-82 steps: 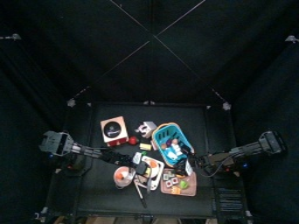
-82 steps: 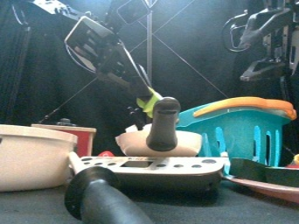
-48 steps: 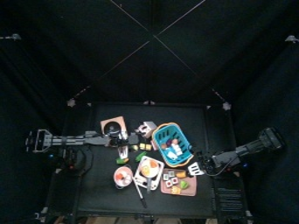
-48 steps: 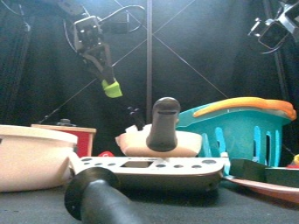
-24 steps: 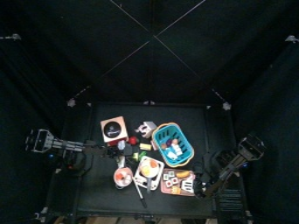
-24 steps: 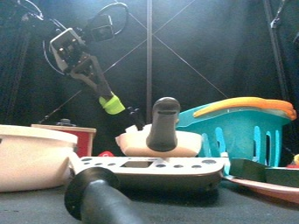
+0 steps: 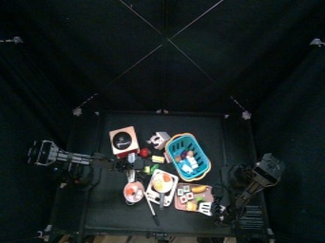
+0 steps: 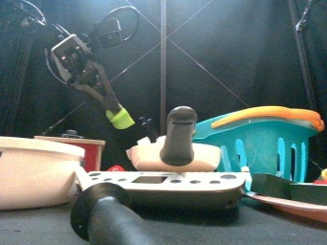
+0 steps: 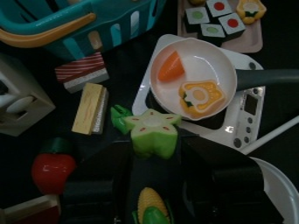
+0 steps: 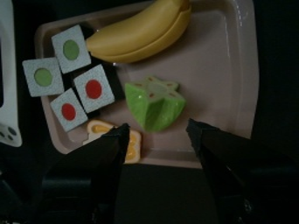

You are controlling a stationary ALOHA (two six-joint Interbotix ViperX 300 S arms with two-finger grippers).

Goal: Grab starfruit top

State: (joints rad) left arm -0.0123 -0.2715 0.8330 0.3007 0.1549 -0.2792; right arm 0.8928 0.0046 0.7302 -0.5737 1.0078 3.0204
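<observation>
green starfruit top (image 8: 120, 118) hangs in my left gripper (image 8: 118, 115) in the front view, lower than a moment ago. left wrist view: jaws clamp it over the table beside the pan (image 9: 201, 77). right wrist view: my right gripper (image 10: 158, 140) gapes empty over the tray (image 10: 233, 79).

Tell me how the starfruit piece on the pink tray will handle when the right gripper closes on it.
Probably stiff and light: the starfruit piece looks like glossy moulded plastic. Its ridged star shape could twist or slip between the jaws of the open right gripper. Pushed, it would likely slide on the smooth pink tray.
</observation>
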